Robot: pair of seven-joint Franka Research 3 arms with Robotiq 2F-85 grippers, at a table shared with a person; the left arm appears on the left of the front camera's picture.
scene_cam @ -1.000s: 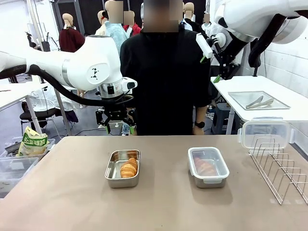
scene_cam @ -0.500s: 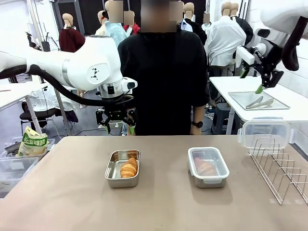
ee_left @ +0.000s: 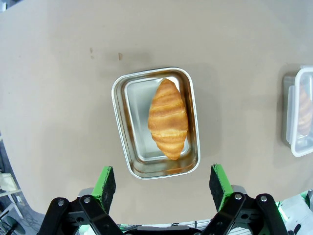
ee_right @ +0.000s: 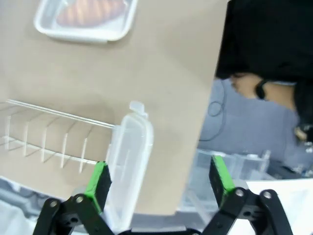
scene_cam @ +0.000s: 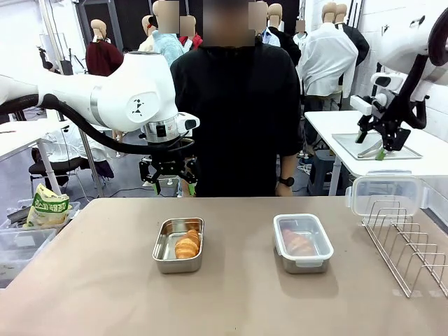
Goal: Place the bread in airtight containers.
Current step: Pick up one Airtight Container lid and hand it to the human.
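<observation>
Left fingers (scene_cam: 168, 176) spread wide, holding nothing, raised near far edge of worktop (scene_cam: 91, 280). Wrist view looks down on open pan (ee_left: 122, 128). One croissant (ee_left: 167, 119) lies inside this pan, lengthwise. Right fingers (scene_cam: 381, 145) wide too, empty, raised at right side, well apart from both pans. Second croissant (scene_cam: 299, 243) sits in second pan (scene_cam: 303, 260), clear lid (scene_cam: 302, 224) already on it. Spare lid (scene_cam: 386, 194) stands upright at far end of wire rack (scene_cam: 409, 245). Person (scene_cam: 234, 105) stands behind worktop.

Golden-brown croissant (ee_left: 167, 118), shiny steel pan (ee_left: 125, 131)
</observation>
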